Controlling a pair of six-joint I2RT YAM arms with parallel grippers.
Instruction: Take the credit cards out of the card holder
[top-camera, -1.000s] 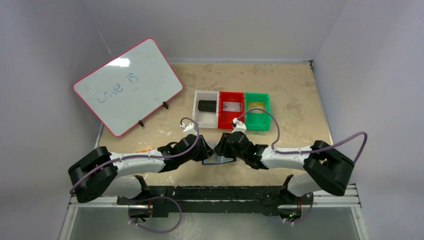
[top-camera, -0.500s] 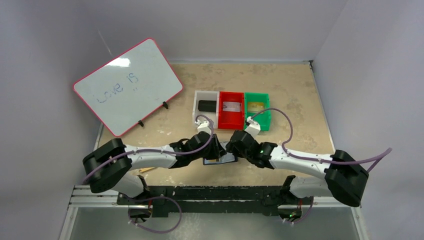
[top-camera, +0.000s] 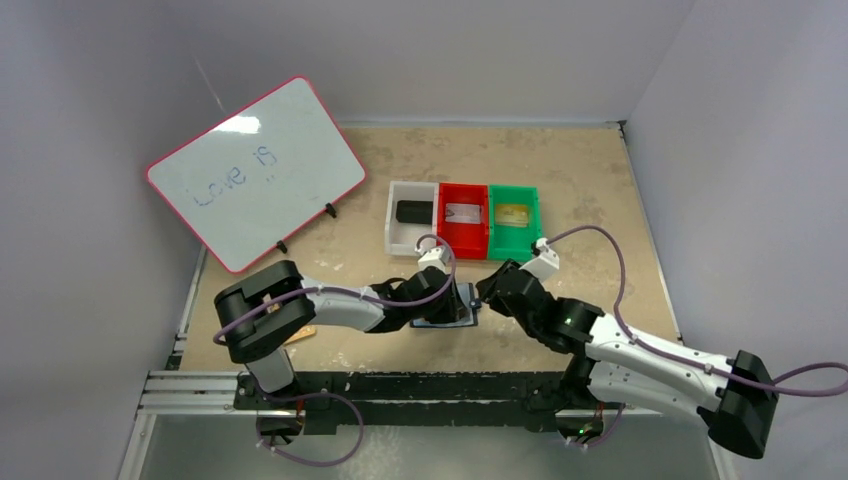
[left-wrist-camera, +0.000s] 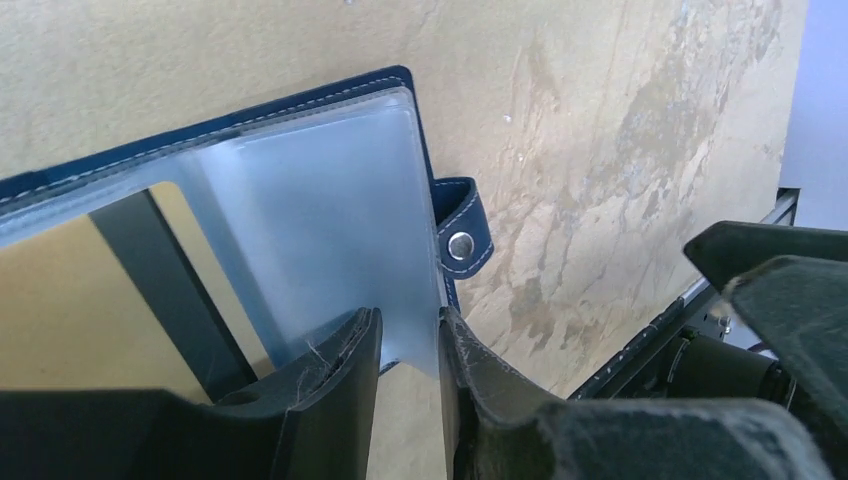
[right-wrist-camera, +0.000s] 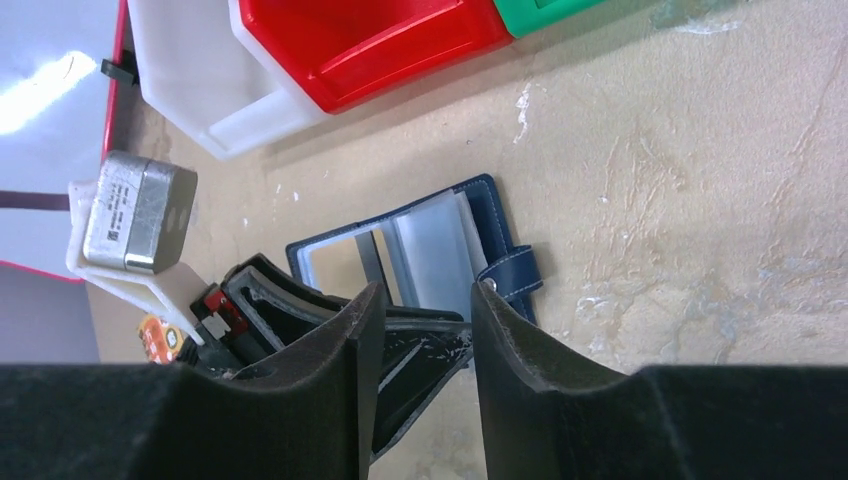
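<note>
The navy card holder (top-camera: 435, 322) lies open on the table between my two grippers. In the left wrist view its clear sleeves (left-wrist-camera: 330, 180) and snap tab (left-wrist-camera: 462, 235) show. A pale credit card with a dark stripe (left-wrist-camera: 70, 290) sits in a sleeve. My left gripper (left-wrist-camera: 405, 320) has a narrow gap between its jaws, and a sleeve corner lies in that gap. From above, this gripper (top-camera: 460, 298) rests over the holder. My right gripper (right-wrist-camera: 425, 295) is open and empty. It hovers just right of the holder (right-wrist-camera: 480, 215) and above the left fingers (right-wrist-camera: 330, 320).
White (top-camera: 391, 220), red (top-camera: 462, 248) and green (top-camera: 515, 250) bins stand in a row behind the holder, each with a flat card-like item inside. A tilted whiteboard (top-camera: 255, 170) stands at the back left. An orange pad (top-camera: 300, 333) peeks out under my left arm.
My left gripper has reached further right and stays over the card holder, which shifted a little right. My right gripper has drawn back to the right, off the holder.
</note>
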